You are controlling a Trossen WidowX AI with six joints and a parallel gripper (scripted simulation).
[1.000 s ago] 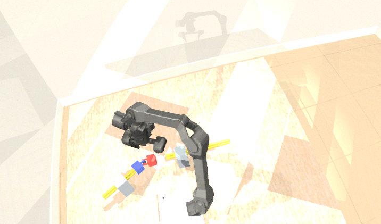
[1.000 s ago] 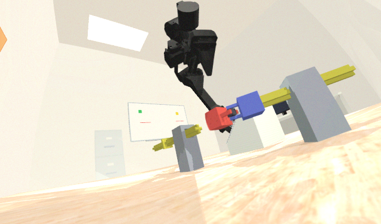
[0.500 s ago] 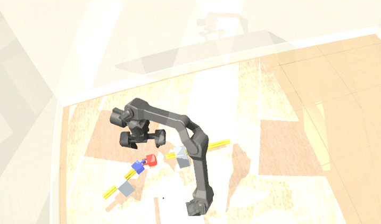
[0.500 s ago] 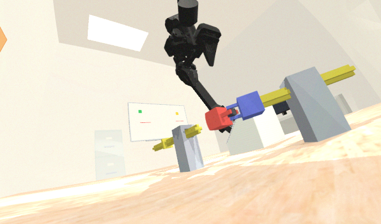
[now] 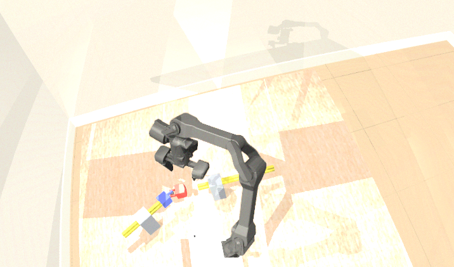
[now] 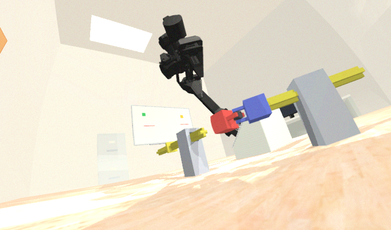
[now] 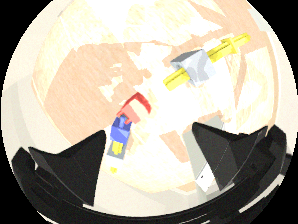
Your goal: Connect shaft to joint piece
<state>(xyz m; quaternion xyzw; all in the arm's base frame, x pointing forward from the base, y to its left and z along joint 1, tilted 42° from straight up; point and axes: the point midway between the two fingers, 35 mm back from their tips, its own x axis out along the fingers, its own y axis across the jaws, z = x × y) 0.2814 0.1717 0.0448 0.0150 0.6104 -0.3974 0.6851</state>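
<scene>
Hovering above the work, my gripper (image 5: pixel 183 172) (image 6: pixel 184 63) (image 7: pixel 149 131) is wide open with nothing between its fingers. The red joint piece (image 5: pixel 181 191) (image 6: pixel 223 122) (image 7: pixel 137 107) lies below my fingers and apart from them; in the wrist view it shows beyond the gap between the tips. It hangs on the blue piece (image 5: pixel 164 199) (image 6: pixel 256 108) (image 7: pixel 120 131) at the end of the first yellow shaft (image 5: pixel 155 207) (image 6: pixel 280 100) (image 7: pixel 117 147), which runs through a grey block (image 5: pixel 149 224) (image 6: pixel 325 109) (image 7: pixel 115 156). The second yellow shaft (image 5: pixel 230 179) (image 6: pixel 197 134) (image 7: pixel 176 80) sits through the other grey block (image 5: pixel 217 188) (image 6: pixel 192 155) (image 7: pixel 197 67), its near end close to the red piece but outside it, with a gap between. I touch neither shaft.
</scene>
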